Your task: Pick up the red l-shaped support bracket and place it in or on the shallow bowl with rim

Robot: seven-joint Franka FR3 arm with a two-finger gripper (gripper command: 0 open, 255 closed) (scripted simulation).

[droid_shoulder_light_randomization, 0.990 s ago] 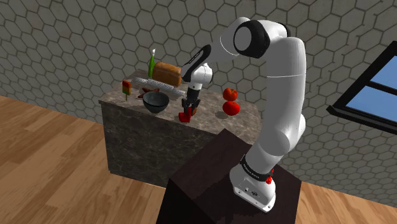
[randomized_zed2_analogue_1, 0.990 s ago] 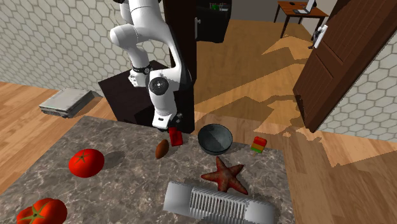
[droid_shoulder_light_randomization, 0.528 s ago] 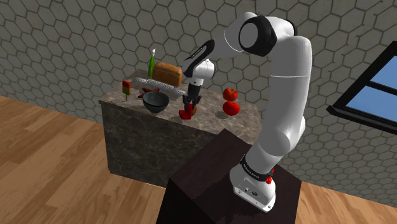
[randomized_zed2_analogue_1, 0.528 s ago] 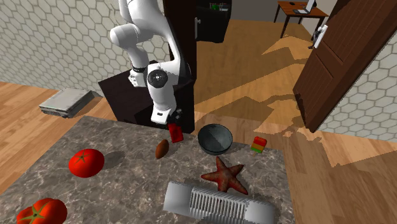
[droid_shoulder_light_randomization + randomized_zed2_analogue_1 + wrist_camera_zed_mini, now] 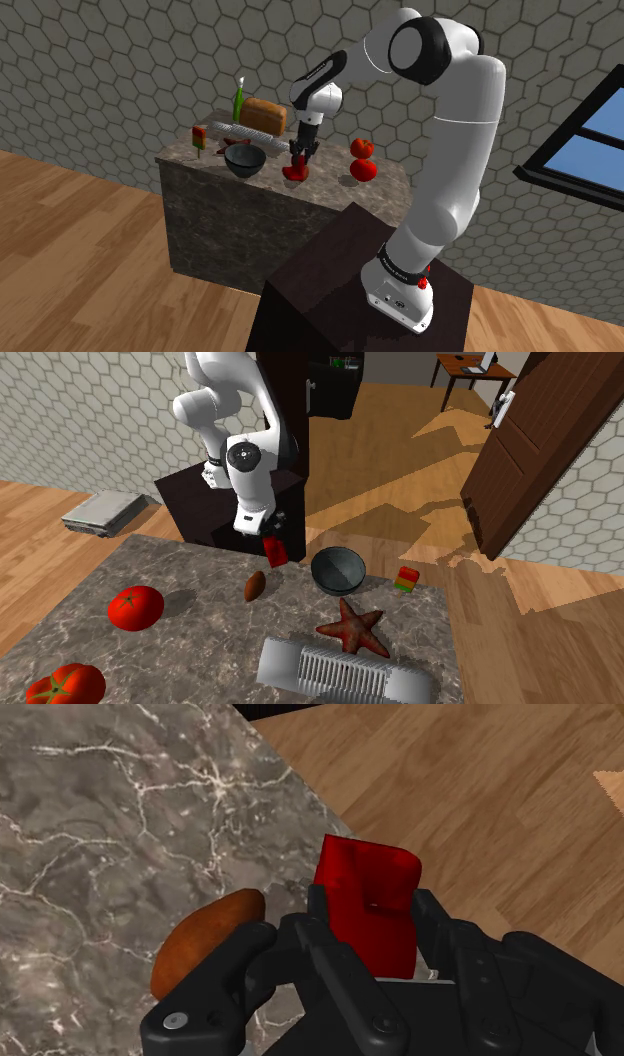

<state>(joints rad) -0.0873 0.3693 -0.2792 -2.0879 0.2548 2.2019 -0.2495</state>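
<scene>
The red L-shaped bracket point(image 5: 368, 899) is clasped between my two black fingers and hangs above the marble counter point(image 5: 190, 642). It shows as a small red piece point(image 5: 295, 170) under my gripper point(image 5: 297, 160) in the shoulder view, and as a tilted red piece point(image 5: 275, 552) under my gripper point(image 5: 268, 542) in the second exterior view. The dark shallow bowl point(image 5: 245, 159) stands on the counter to the shoulder view's left of the gripper. In the second exterior view that bowl point(image 5: 337, 569) sits to the right of the bracket.
A brown oval thing point(image 5: 254, 586) lies on the counter below the gripper. Two tomatoes point(image 5: 136, 607), a starfish shape point(image 5: 351, 627), a grey ribbed rack point(image 5: 345, 674) and a red-green block point(image 5: 406, 579) are spread around. A bread loaf point(image 5: 264, 115) and a green bottle point(image 5: 238, 100) stand by the wall.
The gripper has risen off the counter with the red bracket in it, and the arm's elbow has lifted. The brown oval thing stays where it was.
</scene>
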